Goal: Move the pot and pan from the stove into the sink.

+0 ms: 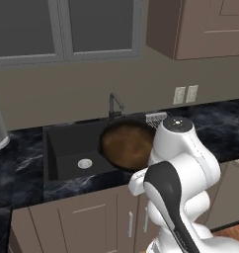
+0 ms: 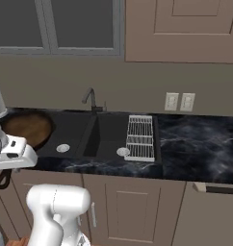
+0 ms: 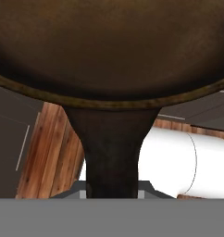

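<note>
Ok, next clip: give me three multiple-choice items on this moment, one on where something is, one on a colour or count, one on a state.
1. Where is the pan?
A. Held over the sink
B. Flat on the counter to the right of the dish rack
C. Hanging on the wall

2. How many wall outlets are on the wall behind the counter?
A. One
B. Two
C. Four

3. What is the gripper doing?
A. Open, hanging free
B. Shut on the faucet
C. Shut on the pan's handle

Answers:
1. A: in both base views the pan hangs over the dark sink, tilted, at the end of the arm.
2. B: two pale plates sit side by side above the counter.
3. C: the hand view shows the handle running down between the fingers.
</note>
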